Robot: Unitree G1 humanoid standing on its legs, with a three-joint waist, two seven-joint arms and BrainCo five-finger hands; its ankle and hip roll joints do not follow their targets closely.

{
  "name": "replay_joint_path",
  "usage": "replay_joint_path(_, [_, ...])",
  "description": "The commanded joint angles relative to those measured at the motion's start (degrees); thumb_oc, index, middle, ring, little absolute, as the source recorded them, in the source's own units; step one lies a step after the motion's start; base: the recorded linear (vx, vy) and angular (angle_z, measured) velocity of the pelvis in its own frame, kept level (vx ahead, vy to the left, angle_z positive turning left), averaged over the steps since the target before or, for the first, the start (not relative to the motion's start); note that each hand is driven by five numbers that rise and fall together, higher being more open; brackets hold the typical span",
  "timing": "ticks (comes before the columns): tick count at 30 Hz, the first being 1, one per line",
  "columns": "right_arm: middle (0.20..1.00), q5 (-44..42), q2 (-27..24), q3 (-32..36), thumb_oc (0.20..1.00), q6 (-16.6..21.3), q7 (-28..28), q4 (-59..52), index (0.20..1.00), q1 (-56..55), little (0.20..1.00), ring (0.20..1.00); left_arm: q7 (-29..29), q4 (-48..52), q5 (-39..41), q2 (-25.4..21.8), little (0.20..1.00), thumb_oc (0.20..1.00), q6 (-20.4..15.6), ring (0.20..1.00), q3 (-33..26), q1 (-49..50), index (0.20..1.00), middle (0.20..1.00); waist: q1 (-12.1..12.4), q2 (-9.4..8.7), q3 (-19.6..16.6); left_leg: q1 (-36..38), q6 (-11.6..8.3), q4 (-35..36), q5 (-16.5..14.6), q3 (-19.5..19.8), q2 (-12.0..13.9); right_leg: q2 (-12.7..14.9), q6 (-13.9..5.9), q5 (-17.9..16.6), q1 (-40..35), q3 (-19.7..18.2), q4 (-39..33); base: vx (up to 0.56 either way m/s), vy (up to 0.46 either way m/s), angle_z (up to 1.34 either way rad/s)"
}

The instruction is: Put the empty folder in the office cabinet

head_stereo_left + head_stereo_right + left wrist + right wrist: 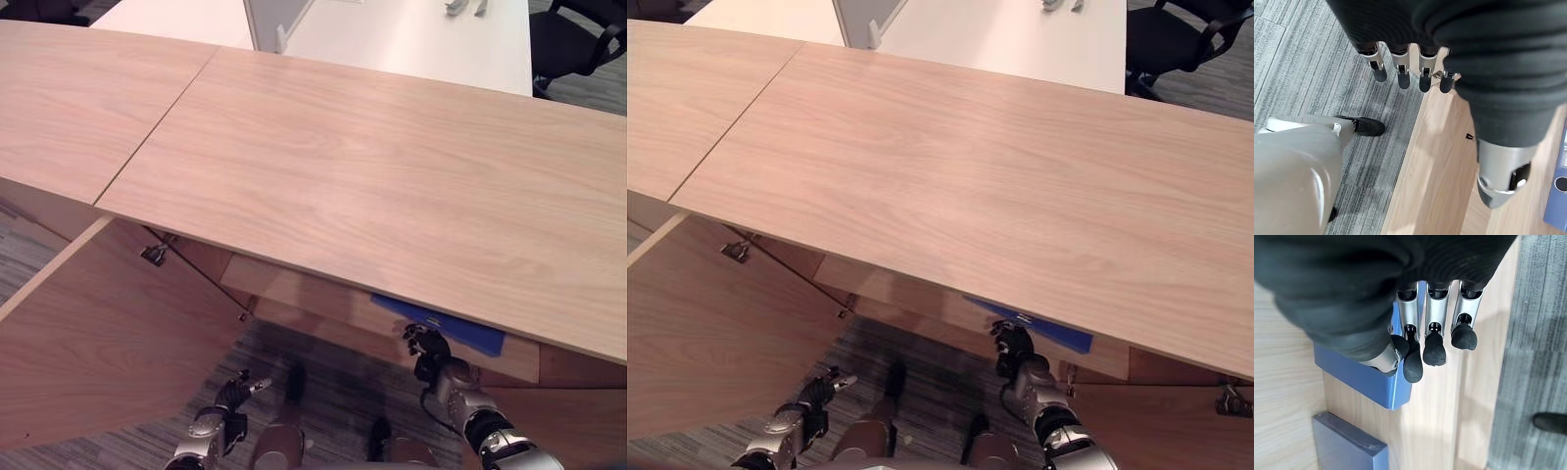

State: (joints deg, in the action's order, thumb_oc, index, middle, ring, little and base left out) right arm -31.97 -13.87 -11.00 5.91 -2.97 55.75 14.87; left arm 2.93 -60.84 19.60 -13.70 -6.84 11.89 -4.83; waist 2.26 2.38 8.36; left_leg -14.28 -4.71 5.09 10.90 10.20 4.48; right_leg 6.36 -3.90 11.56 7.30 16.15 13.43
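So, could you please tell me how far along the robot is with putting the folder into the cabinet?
Nearly done, it seems. The cabinet door stands open, and the blue folder already lies on the shelf under the wooden top. The right hand is at its edge, fingers curled against it. The left hand hangs open, idle. Left: let go, withdraw, perhaps close the door.

grey striped carpet floor (343, 387). long light wood top (372, 186) spans the scene, a seam (157, 127) splitting it into two panels. wood door (98, 343) swung open at lower left, small metal hinge (154, 255) near its upper edge. behind, white desk (411, 39) with a grey divider panel (274, 18). black office chair (578, 39) at far right, on grey carpet. even indoor light.
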Motion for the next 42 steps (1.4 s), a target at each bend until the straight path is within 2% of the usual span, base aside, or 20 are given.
replay_joint_path(1, [0.200,1.22,-2.21,1.07,0.200,1.25,-0.93,-0.91,0.200,3.53,0.200,0.200,-0.20,-2.69,0.47,-1.12,1.000,1.000,-0.98,1.000,0.91,-5.93,1.000,1.000,1.69,-0.38,2.90,8.57,-1.21,-0.09,-11.31,0.12,3.53,6.10,-6.02,-5.32,3.81,-2.07,0.14,0.00,0.000,0.00])
replay_joint_path(18, [0.200,1.09,-5.07,0.92,0.200,0.62,-2.18,4.97,0.200,10.94,0.200,0.200,-0.63,-2.42,2.04,-2.52,1.000,1.000,-1.47,1.000,1.90,-7.99,1.000,1.000,3.40,0.25,6.30,5.55,-0.94,-0.40,-10.24,1.00,3.20,6.65,-6.03,-5.27,6.76,-2.00,2.03,0.00,0.000,0.01])
replay_joint_path(36, [0.200,0.61,-5.27,0.42,0.200,0.62,-3.71,7.93,0.200,15.17,0.200,0.200,-2.06,-0.79,4.04,-3.29,1.000,1.000,-2.28,1.000,3.26,-12.77,1.000,1.000,4.17,2.91,12.82,1.00,-0.55,-1.64,-8.73,1.44,2.36,7.52,-6.03,-5.22,12.35,-2.52,5.46,-0.04,0.011,0.00])
replay_joint_path(42, [0.200,-0.14,-6.15,1.17,0.200,1.17,-4.39,8.50,0.200,16.67,0.200,0.200,-2.24,-0.88,3.83,-3.19,1.000,1.000,-2.33,1.000,3.54,-13.41,1.000,1.000,4.19,3.27,13.48,0.04,-0.56,-1.70,-8.38,1.52,2.24,7.49,-5.98,-5.15,13.32,-2.49,5.86,-0.01,0.001,0.00])
